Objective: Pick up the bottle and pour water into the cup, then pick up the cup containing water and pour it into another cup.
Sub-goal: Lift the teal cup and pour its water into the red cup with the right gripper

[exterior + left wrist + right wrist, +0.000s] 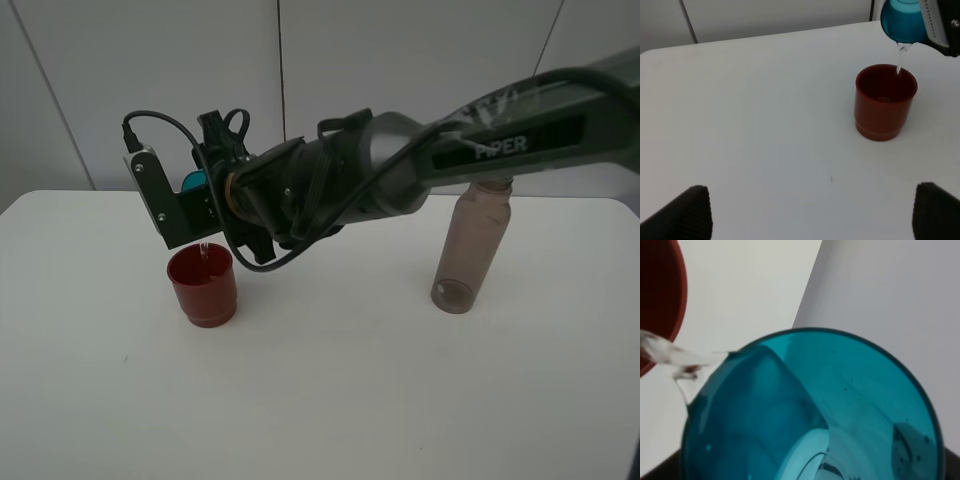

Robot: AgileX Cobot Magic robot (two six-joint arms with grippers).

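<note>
High camera: the right gripper [203, 190] is clamped on the small translucent teal plastic tumbler [192, 181], tipped just above the squat opaque dark red plastic cup [203, 285]. The tall smoky grey-brown plastic bottle [470, 250] stands well apart, back along the arm.

Left wrist: the left gripper [810, 215] gapes empty, the red cup ahead of it. A thin water stream [899, 60] enters near the rim.

Right wrist: water leaves the tumbler's lip. Tilting slowly, with the lip nearer the mouth's centre, should avoid spills.

Two plastic cups: one small translucent teal-blue tumbler [193, 182] held in the right gripper [205, 172], one opaque dark red cup with a stepped base [203, 287] directly below that gripper. One tall smoky grey-brown plastic bottle [470, 250], well apart from it. One white table [350, 400]. One thin stream of water [899, 60].
</note>
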